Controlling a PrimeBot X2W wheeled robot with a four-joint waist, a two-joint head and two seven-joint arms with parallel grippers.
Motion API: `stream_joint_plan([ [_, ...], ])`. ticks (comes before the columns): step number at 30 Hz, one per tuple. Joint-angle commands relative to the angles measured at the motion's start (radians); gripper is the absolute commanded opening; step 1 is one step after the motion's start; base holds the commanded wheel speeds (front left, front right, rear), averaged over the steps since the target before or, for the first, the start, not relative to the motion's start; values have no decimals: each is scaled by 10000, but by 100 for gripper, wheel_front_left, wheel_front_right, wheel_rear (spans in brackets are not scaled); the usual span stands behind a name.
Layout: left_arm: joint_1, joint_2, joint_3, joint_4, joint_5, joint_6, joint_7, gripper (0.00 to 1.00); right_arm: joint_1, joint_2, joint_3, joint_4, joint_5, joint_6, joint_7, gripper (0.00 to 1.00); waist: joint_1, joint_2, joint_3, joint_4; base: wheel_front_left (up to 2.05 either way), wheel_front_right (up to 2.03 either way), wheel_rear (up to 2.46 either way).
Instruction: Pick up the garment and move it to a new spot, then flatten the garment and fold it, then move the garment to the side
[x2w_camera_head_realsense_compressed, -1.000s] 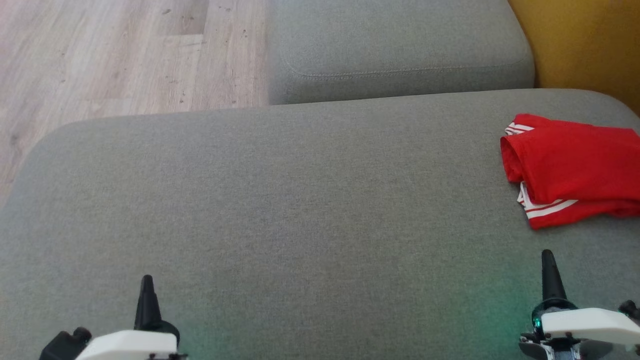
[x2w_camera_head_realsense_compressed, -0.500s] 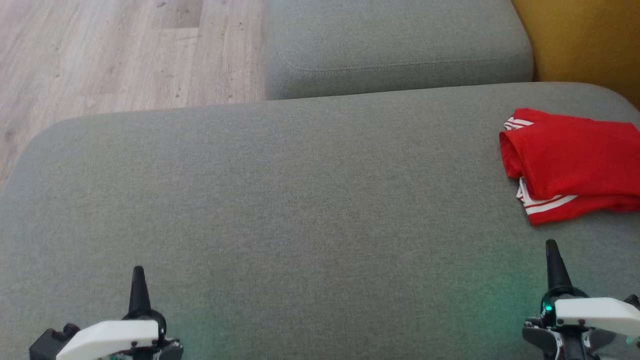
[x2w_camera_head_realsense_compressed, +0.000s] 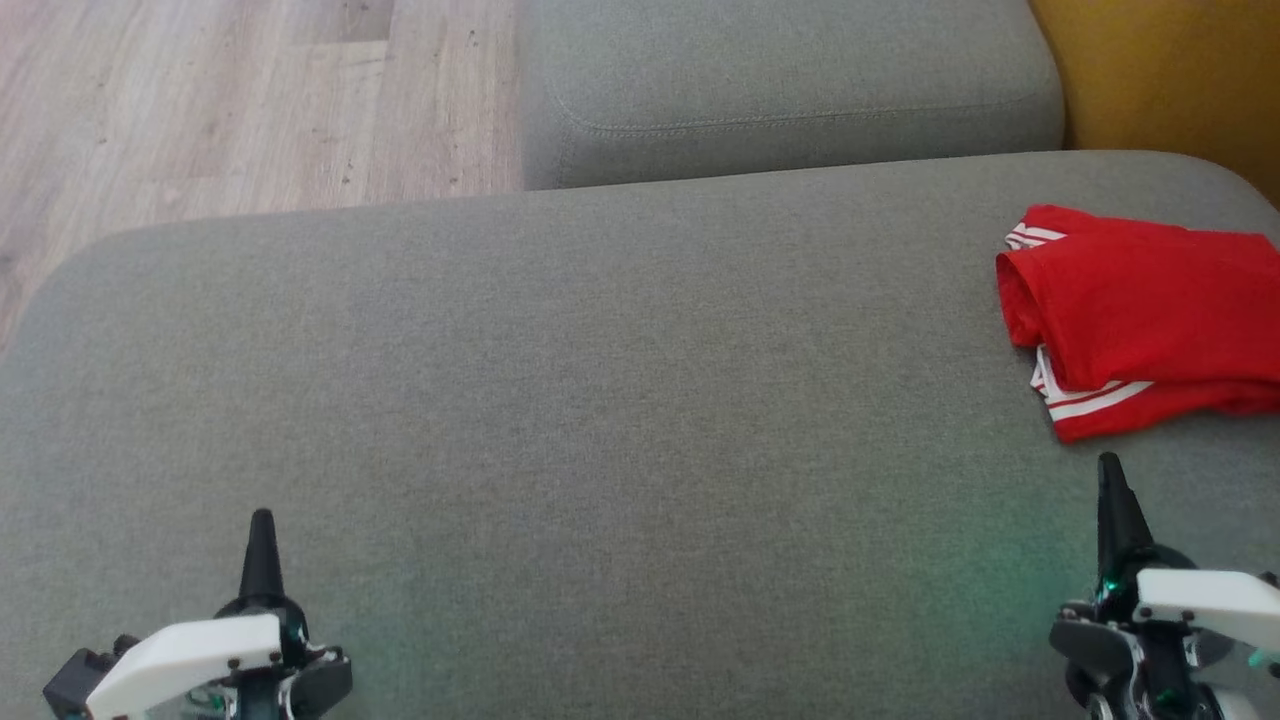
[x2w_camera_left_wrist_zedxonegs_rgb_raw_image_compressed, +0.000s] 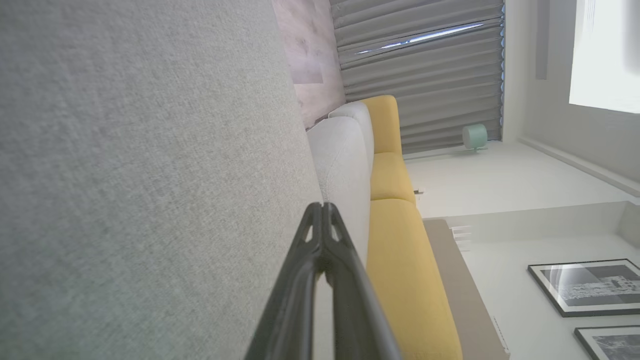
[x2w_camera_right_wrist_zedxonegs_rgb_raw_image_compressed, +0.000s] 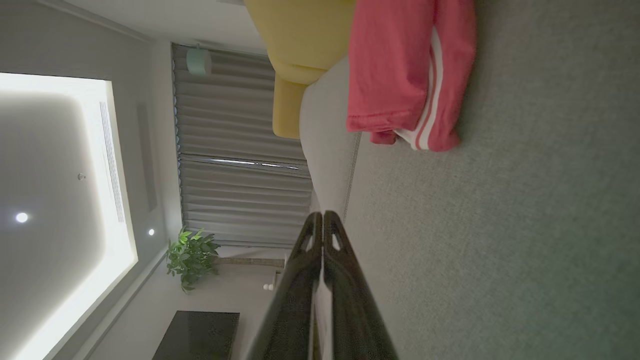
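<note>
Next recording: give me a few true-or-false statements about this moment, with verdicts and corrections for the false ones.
1. The red garment lies folded near the right edge of the grey cushion. True.
2. The right pincer grips the garment. False: it is shut on nothing, apart from the garment.
3. The left pincer stands open. False: it is shut.
4. The garment has white stripes. True.
</note>
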Motion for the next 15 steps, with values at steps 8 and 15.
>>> stream_joint_plan([
  [8,-774,111,582,-201,-1131,-205,294,0,-905,-225,22,-265,1124,74,313,0,0,0,92,-47,0,0,0],
  [15,-930,98,747,-161,-1768,-286,468,0,-1077,-219,-59,-232,1744,77,482,0,0,0,151,-77,0,0,0],
])
